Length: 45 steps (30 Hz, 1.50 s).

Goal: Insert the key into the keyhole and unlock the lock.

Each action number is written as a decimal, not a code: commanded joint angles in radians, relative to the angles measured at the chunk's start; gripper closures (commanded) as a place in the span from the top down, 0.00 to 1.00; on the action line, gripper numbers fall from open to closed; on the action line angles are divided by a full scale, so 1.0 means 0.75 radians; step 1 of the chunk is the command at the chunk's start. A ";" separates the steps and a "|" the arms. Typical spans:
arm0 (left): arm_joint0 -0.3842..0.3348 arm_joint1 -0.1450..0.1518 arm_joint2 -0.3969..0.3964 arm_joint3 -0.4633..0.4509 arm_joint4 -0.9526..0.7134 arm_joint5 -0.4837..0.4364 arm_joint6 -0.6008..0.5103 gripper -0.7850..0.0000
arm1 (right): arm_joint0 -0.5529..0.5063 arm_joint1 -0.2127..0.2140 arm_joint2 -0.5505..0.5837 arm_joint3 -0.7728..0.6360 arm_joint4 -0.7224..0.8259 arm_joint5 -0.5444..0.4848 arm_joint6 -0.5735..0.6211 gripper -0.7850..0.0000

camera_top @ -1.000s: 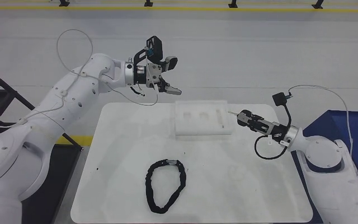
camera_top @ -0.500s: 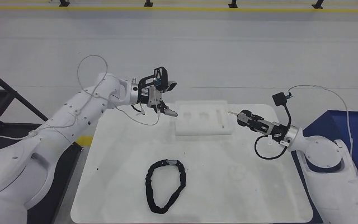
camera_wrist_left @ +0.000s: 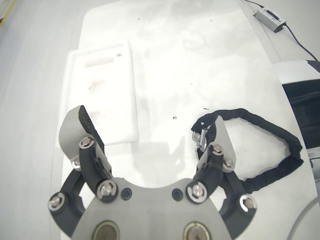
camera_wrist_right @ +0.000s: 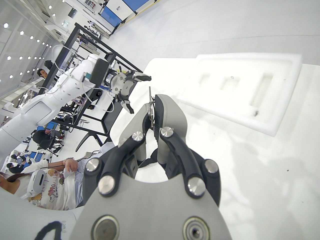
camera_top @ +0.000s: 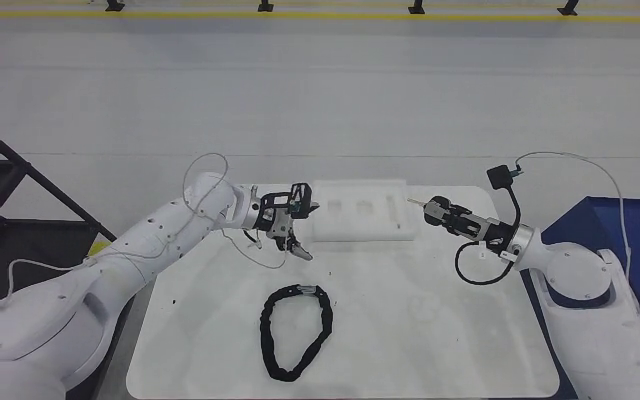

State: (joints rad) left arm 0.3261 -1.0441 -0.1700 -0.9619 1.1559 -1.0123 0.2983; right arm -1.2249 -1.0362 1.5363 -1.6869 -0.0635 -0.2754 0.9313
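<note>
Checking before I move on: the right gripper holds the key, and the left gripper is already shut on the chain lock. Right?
Not quite. The left gripper is open, with nothing between its fingers. The left wrist view shows the chain lock lying ungrasped on the table. The rest is right: the right gripper holds the key.

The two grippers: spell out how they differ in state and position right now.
The left gripper is open and empty; the right gripper is shut on the key. The left gripper hangs close to the metal end of the chain lock; the right gripper sits at the end of the foam tray, far from the lock. Both are above the white table and have the same two-finger build.
</note>
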 commanded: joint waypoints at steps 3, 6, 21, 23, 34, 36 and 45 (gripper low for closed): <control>0.034 0.007 0.000 -0.036 0.007 0.000 -0.108 1.00 | 0.000 0.000 0.000 0.000 0.000 0.000 0.000 0.00; 0.038 0.007 0.000 -0.044 0.001 0.000 -0.128 1.00 | 0.000 0.000 0.000 0.000 0.000 0.000 0.000 0.00; 0.038 0.007 0.000 -0.044 0.001 0.000 -0.128 1.00 | 0.000 0.000 0.000 0.000 0.000 0.000 0.000 0.00; 0.062 0.012 -0.010 -0.041 -0.007 0.028 -0.140 1.00 | 0.000 0.000 0.000 0.000 0.000 0.000 0.000 0.00; 0.275 0.155 -0.117 -0.193 0.099 0.091 0.034 1.00 | 0.000 0.000 0.000 0.000 0.000 0.000 0.000 0.00; 0.323 0.183 -0.135 -0.249 0.155 0.158 0.060 1.00 | 0.000 0.000 0.000 0.000 0.000 0.000 0.000 0.00; 0.451 0.223 -0.177 -0.318 0.305 0.301 0.081 1.00 | 0.000 0.000 0.000 0.000 0.000 0.000 0.000 0.00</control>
State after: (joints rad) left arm 0.6579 -0.8760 -0.3002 -1.2027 1.3847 -0.7830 0.3598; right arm -1.2249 -1.0362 1.5363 -1.6869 -0.0635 -0.2754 0.9313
